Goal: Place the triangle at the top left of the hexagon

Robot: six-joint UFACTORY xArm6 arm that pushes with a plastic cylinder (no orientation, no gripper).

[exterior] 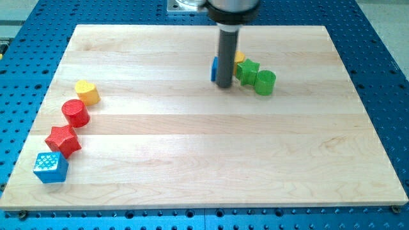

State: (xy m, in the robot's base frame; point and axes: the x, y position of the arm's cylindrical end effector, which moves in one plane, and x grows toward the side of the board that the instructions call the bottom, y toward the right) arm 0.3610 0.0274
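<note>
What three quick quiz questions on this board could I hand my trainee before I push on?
1. True or false: my tip stands in the cluster near the view's top, not by the blocks at the view's left.
2. Which block lies nearest the view's bottom left corner? A) red star B) blue cube C) yellow heart
3. Fill in: the block just right of the green star is the green ____.

Key: 1 true. 2 B. 3 cylinder.
</note>
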